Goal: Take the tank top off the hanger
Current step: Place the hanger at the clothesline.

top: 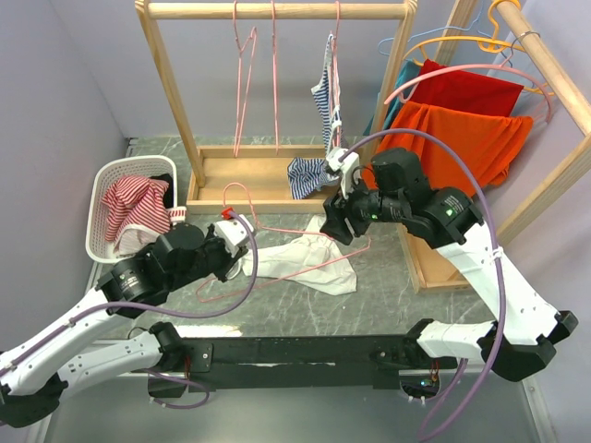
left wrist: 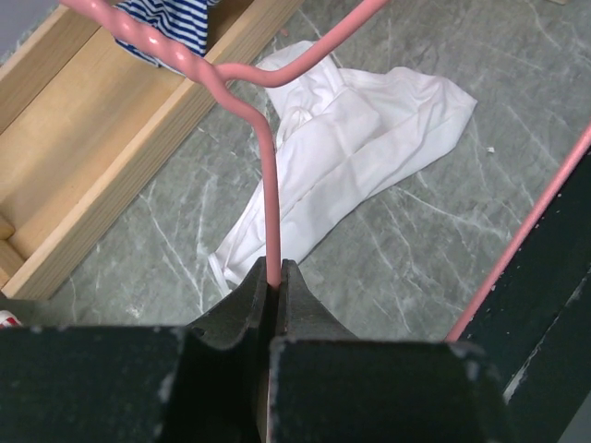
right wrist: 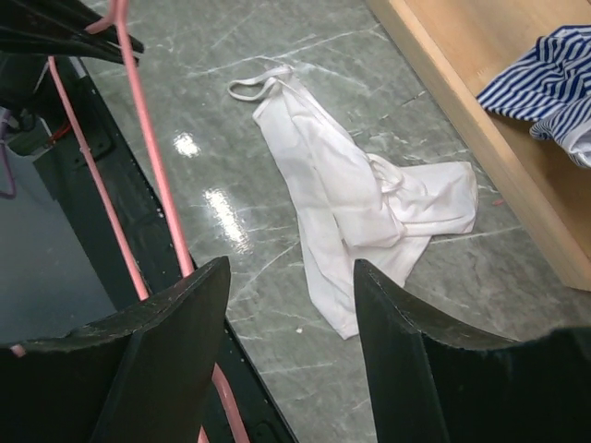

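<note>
A: Top view, entries?

B: White tank top, crumpled flat on the table, in front of the wooden rack; pink hanger held well above the table, its wire crossing the cloth in this view; left gripper at the hanger's left part; right gripper raised above the cloth's far right edge; white basket of clothes far left; blue striped garment draped on the rack's base; orange garment hung at the right.

A: Left wrist view?

B: Left gripper clenched on the hanger's thin wire, jaws pressed together around it; tank top beyond on the table, not touching the wire seen here; striped garment at the top edge.

A: Right wrist view?

B: Right gripper released, jaws standing apart, nothing between them; tank top directly below, spread on the table; hanger wire to the left, apart from the cloth; rack base with the striped garment at upper right.
</note>
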Action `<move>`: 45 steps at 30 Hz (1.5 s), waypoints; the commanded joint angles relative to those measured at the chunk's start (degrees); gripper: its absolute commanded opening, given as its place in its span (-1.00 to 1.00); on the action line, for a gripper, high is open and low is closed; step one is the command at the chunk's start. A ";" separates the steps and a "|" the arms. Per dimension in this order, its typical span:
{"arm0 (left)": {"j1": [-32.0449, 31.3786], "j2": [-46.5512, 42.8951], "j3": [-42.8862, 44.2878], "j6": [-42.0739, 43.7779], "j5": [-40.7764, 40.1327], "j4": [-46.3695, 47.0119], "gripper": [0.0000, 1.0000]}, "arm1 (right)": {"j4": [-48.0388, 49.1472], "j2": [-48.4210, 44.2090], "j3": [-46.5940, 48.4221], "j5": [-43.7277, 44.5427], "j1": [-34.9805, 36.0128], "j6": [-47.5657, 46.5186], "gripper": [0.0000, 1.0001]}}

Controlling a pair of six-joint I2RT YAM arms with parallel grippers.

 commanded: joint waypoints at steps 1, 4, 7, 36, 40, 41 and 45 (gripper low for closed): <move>-0.07 0.81 0.77 1.26 -4.36 1.15 -0.98 | 0.76 -1.93 1.83 -3.87 -0.70 -0.70 0.28; -0.33 1.77 0.33 1.35 -6.21 1.68 -0.98 | 2.79 -2.11 1.22 -1.85 -1.40 0.53 0.29; -0.51 2.74 -0.03 1.26 -7.26 2.12 -0.98 | 3.14 -1.41 1.48 -2.99 -1.84 0.36 0.29; -0.95 2.04 -1.26 1.53 -7.53 6.70 -0.98 | -0.64 5.37 -2.12 -18.37 -3.08 -3.60 -1.00; -0.95 3.01 -0.73 -0.49 -12.17 5.91 -0.50 | -1.34 4.49 -2.13 -18.73 -3.16 -3.42 -1.00; -0.95 2.83 -0.64 -1.89 -13.32 6.34 -0.10 | -1.43 4.31 -2.48 -18.38 -3.08 -3.25 -1.00; -0.95 0.29 -0.91 -3.48 -18.15 8.18 0.98 | 0.06 2.12 -5.02 -16.09 -3.16 -0.27 -1.00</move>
